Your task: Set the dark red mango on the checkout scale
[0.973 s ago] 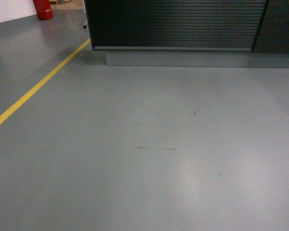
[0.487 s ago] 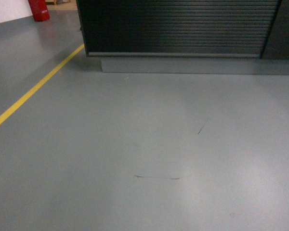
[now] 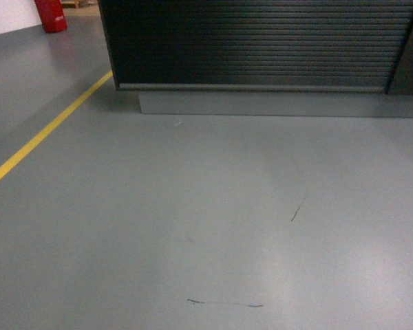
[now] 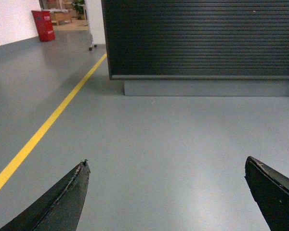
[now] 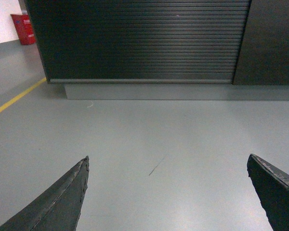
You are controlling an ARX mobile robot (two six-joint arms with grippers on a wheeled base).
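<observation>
Dark ribbed-front checkout worktop [image 3: 255, 45] on its grey plinth [image 3: 275, 103] stands ahead across grey floor [image 3: 193, 227]. I see my left hand [image 4: 166, 166] and right hand [image 5: 167, 163] both spread wide, empty; no mango visible.

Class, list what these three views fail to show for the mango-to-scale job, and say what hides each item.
- Counter top: cut off by the upper edge in all three views, so the scale cannot be seen.
- Mango: in no view; both open grippers, left and right, hold nothing.
- Arms: out of the head view.
- Red object: partly cut off and too small to identify.
</observation>
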